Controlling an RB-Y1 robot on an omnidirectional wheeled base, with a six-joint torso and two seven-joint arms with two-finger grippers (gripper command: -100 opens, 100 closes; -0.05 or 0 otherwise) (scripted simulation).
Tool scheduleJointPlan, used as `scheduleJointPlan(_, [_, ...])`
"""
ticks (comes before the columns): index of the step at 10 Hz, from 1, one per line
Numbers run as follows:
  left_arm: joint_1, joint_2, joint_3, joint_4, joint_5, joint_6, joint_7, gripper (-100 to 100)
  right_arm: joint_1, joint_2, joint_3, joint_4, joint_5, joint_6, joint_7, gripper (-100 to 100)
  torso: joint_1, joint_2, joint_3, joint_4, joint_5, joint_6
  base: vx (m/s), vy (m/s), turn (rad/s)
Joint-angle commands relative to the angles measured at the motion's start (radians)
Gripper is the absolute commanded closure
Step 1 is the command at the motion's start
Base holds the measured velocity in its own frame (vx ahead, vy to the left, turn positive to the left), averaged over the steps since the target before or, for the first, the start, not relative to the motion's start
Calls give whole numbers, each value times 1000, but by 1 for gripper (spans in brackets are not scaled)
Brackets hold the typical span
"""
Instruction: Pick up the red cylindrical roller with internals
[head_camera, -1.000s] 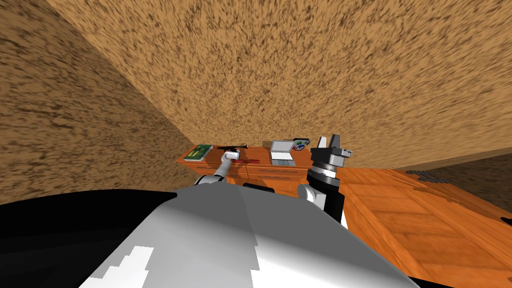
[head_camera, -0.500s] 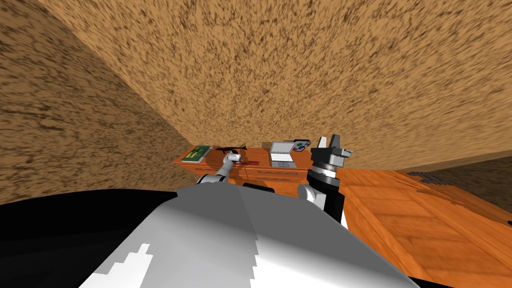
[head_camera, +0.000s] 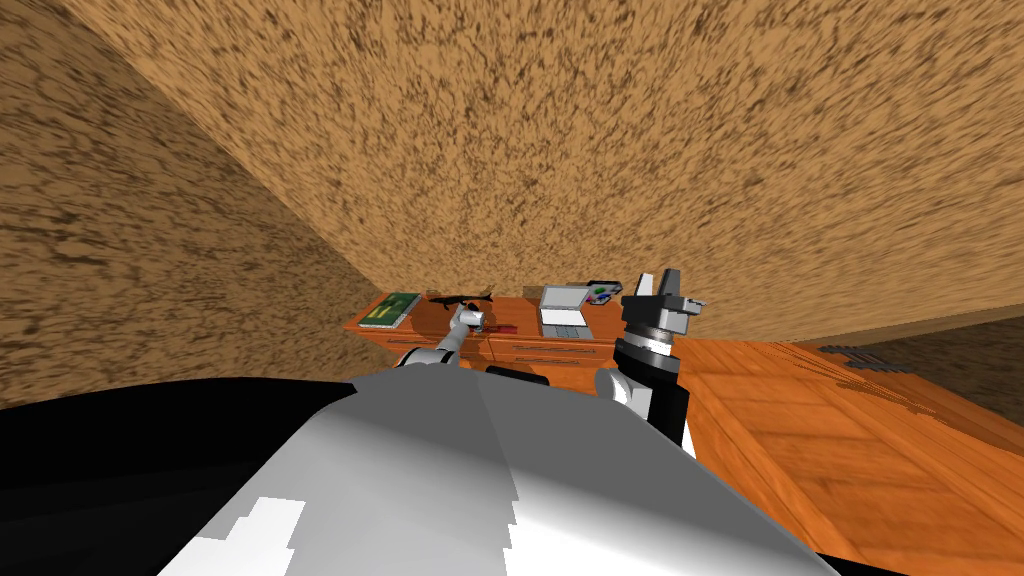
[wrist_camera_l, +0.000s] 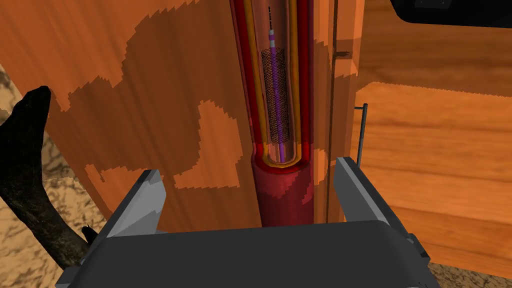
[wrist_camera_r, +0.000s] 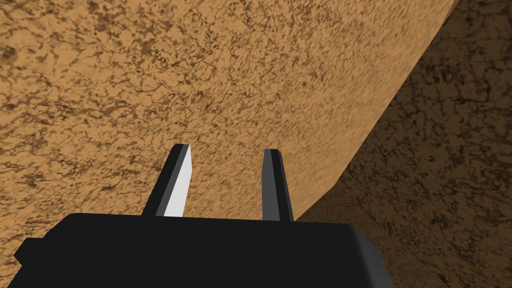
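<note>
As left gripper (wrist_camera_l: 248, 170) straddles it, red roller (wrist_camera_l: 282, 200) points straight away

so the wooden desk (head_camera: 560, 350) has a laptop (head_camera: 565, 312) on it, with a red roller (head_camera: 500, 328), black thing (head_camera: 462, 297) and green book (head_camera: 391, 309) left of the laptop

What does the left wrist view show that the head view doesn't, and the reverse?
Left wrist adds: the roller cut open (yellow lining, dark mesh, purple rod); left gripper open, fingers either side of the roller's solid red end, not touching. Head adds: green book, laptop, raised right gripper, wooden floor. Both: roller, black object near it, desk top.
</note>
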Motion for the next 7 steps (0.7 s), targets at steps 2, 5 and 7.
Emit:
scheduleJointPlan(2, [-18, -27, 4, 77, -5, 14, -14, -100, 0, 0, 0, 0, 0, 0, 0, 0, 0, 0, 0, 0, 0, 0, 61, 0, -1])
scheduleJointPlan(5, [-22, -38, 5, 92, -6, 18, -18, -100, 0, 0, 0, 0, 0, 0, 0, 0, -1, -1, -1, 0, 0, 0, 58, -13, -1])
scheduleJointPlan(7, [-25, -43, 6, 96, -7, 22, -19, -100, 0, 0, 0, 0, 0, 0, 0, 0, 0, 2, 1, 0, 0, 0, 9, 0, -1])
